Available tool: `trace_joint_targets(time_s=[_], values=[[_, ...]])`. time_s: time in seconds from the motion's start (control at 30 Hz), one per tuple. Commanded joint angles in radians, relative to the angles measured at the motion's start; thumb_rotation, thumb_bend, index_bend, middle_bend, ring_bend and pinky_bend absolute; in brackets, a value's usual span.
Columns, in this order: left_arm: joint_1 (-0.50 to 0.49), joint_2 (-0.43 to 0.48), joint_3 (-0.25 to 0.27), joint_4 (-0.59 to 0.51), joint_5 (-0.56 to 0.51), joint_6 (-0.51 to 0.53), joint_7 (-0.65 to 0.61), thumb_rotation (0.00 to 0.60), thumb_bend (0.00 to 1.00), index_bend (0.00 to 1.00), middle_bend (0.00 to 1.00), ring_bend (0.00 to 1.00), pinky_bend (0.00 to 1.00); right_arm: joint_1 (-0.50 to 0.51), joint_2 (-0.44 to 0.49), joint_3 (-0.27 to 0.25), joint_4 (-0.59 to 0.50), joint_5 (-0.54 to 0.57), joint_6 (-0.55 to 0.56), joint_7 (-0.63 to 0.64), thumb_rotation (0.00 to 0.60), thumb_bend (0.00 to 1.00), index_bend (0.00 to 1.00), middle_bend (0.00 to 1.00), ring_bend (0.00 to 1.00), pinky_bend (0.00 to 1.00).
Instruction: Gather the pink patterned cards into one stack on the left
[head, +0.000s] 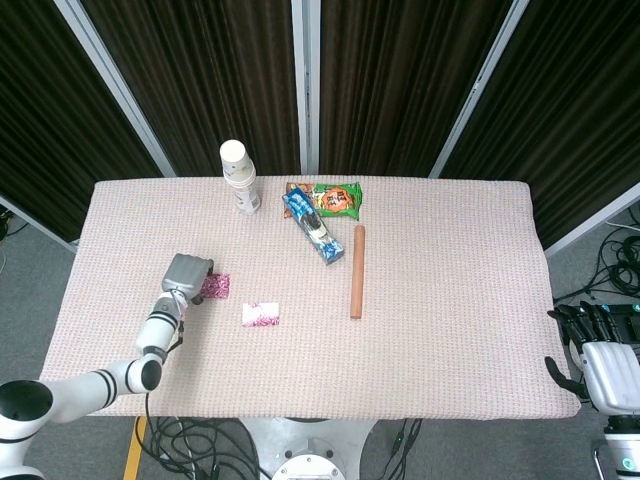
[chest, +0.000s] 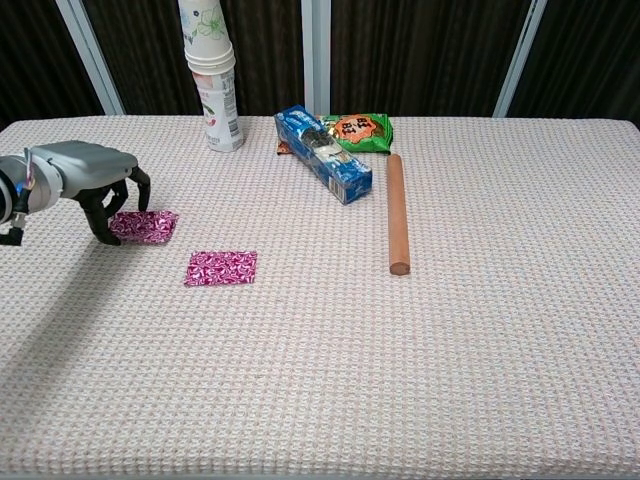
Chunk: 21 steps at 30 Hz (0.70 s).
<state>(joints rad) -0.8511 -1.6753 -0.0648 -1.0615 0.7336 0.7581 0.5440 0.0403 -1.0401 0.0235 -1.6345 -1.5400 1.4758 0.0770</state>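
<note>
the bench (chest: 480, 330) carries everything. the left robot hand (chest: 85, 178) hovers near the left edge, fingers curled down, tips touching the card pile (chest: 144, 225), holding the top card. the right robot hand (head: 600, 360) hangs off the right edge, fingers loosely apart, empty. a dragging fingertip could scatter that pile; one card (chest: 221, 268) lies apart toward the front edge.

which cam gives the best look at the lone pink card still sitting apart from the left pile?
Chest view: the lone pink card is larger there, its pattern readable, unobstructed. Head view shows it too, but small and washed out, right of the left hand.
</note>
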Motion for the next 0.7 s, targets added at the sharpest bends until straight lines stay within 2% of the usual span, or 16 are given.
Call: trace_joint_targets(time_s=[0.03, 0.27, 0.7], values=[[-0.004, 0.002, 0.000, 0.021, 0.018, -0.025, -0.009, 0.600, 0.23, 0.47, 0.81, 0.74, 0.91, -0.002, 0.001, 0.000, -0.002, 0.003, 0.001, -0.003, 0.583, 0.24, 0.19, 0.14, 0.05, 0.03], [-0.010, 0.002, -0.002, 0.064, 0.039, -0.084, -0.035, 0.600, 0.23, 0.46, 0.80, 0.73, 0.91, -0.004, -0.002, 0.000, -0.001, 0.010, -0.001, -0.003, 0.583, 0.24, 0.19, 0.14, 0.05, 0.03], [-0.019, 0.004, -0.014, 0.076, 0.042, -0.108, -0.041, 0.600, 0.23, 0.45, 0.80, 0.73, 0.91, -0.005, -0.005, 0.000, 0.009, 0.016, -0.004, 0.004, 0.579, 0.24, 0.19, 0.14, 0.05, 0.03]])
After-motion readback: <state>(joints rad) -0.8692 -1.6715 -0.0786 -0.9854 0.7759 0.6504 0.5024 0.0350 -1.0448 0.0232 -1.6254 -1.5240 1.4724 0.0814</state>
